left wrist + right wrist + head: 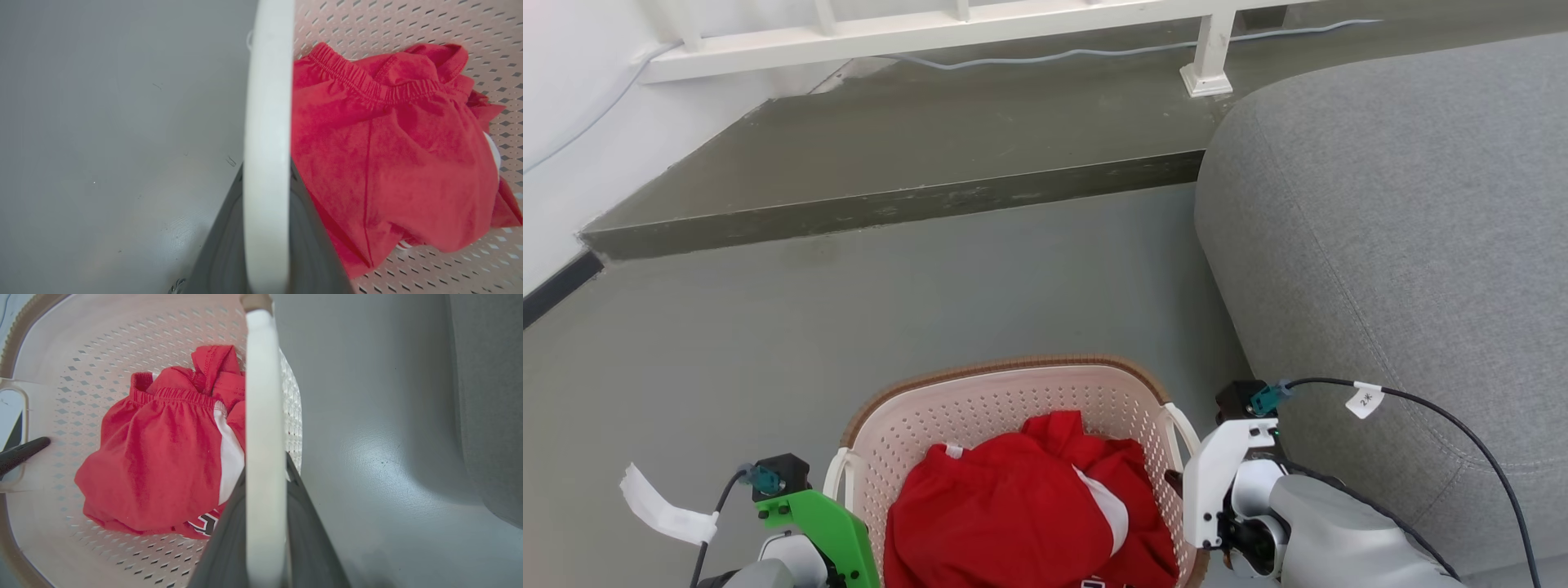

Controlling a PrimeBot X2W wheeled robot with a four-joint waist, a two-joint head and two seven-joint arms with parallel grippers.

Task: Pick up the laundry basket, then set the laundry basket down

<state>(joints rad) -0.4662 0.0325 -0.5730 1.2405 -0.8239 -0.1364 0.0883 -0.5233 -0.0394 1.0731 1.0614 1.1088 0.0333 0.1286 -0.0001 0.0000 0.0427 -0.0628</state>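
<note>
Grey floor (768, 327), raised step (890, 204), grey sofa (1380, 204) beside laundry basket (980, 408)

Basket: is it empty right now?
No, a red garment with white trim lies bunched inside the basket.

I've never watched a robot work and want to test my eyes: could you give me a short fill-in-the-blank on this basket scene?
1. The garment lying in the laundry basket is mostly ____.
2. The right gripper has a dark finger on each side of the basket's white ____.
3. Beside the basket, on the robot's right, sits a ____ sofa.
Missing words: red; handle; grey.
</note>
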